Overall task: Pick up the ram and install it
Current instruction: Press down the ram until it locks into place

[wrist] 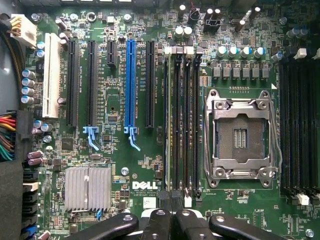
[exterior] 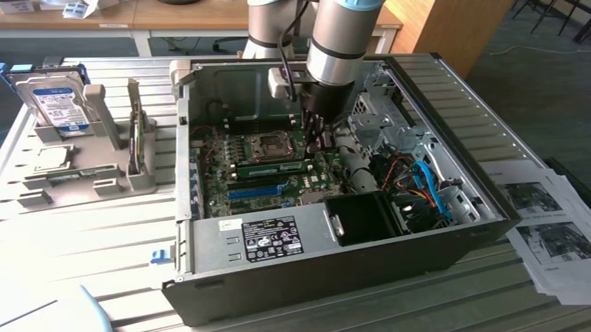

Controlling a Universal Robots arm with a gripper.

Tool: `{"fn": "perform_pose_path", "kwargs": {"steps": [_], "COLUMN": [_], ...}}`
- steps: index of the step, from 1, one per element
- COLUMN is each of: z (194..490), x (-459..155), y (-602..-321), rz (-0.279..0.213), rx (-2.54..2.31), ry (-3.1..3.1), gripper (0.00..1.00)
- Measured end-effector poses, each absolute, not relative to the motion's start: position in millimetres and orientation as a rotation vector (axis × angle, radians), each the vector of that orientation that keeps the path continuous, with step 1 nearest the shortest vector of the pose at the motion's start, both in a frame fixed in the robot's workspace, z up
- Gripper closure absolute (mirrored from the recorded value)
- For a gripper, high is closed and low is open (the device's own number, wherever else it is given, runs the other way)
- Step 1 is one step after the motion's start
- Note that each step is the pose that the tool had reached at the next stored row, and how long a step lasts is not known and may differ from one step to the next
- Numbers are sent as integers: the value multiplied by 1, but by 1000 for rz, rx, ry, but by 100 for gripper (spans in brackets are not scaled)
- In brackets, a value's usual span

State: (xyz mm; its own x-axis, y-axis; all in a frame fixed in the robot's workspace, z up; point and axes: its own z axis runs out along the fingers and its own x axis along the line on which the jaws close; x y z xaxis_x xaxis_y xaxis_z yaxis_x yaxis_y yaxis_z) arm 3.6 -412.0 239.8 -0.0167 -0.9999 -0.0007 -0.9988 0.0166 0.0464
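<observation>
looking into the open computer case (exterior: 314, 252) on the counter (exterior: 111, 221), we find the ram (exterior: 273, 167) standing on edge in a memory slot. it sits between the cpu socket (exterior: 271, 144) and the blue expansion slot (exterior: 254, 191).

the claw (exterior: 319, 140) is closed, its tips brought together over the end of the stick toward the exterior view's right. in the wrist view those tips sit right at the end of the bank of black memory slots (wrist: 182, 125), beside the socket. we cannot tell whether they press on the board's top edge or hover just clear of it, and nothing shows as held between them.

we judge the step in hand to be seating the stick. to do it well we would push straight down along the slot's line, never sideways, since a thin board on edge will likely lean and bind if the force is off line. closed tips act as one blunt pad, so the load falls on one end. we would want that end to go home without the far end lifting. the white end latches (wrist: 188, 201) are the tell: both should close against the board. whether they have, we cannot make out.
</observation>
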Motion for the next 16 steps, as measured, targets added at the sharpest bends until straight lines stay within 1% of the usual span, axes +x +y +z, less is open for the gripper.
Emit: {"fn": "perform_pose_path", "kwargs": {"steps": [16], "z": [231], "x": [4], "y": [-412], "rz": [-49], "rx": [2181], "ry": [-2218], "gripper": [91]}}
